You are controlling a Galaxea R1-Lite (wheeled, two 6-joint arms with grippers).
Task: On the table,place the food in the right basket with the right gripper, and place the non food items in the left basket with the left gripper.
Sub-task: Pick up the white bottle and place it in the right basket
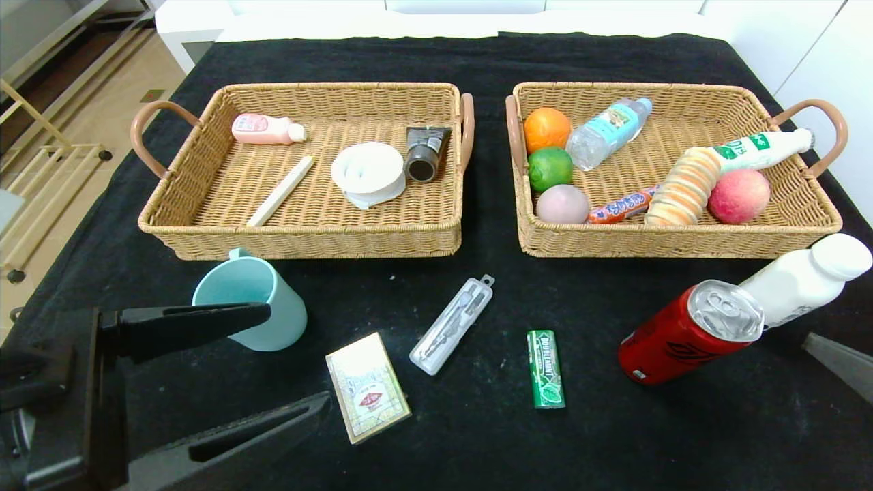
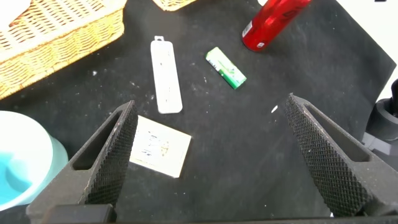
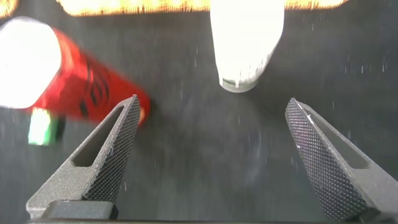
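On the black cloth lie a teal cup (image 1: 249, 307), a card box (image 1: 367, 386), a clear plastic case (image 1: 451, 324), a green gum pack (image 1: 545, 368), a red can (image 1: 689, 331) and a white bottle (image 1: 805, 278). My left gripper (image 1: 298, 356) hovers open at the near left, beside the cup and above the card box (image 2: 158, 146), holding nothing. My right gripper (image 3: 212, 102) is open at the near right, just short of the white bottle (image 3: 247, 40) and the red can (image 3: 87, 81); only one finger shows in the head view. The left basket (image 1: 307, 235) and right basket (image 1: 675, 239) stand behind.
The left basket holds a pink bottle (image 1: 264, 129), a white stick (image 1: 281, 190), a white round piece (image 1: 368, 173) and a dark tube (image 1: 425, 153). In the right basket lie fruit (image 1: 547, 129), a water bottle (image 1: 609, 132), a cracker stack (image 1: 682, 187) and more food.
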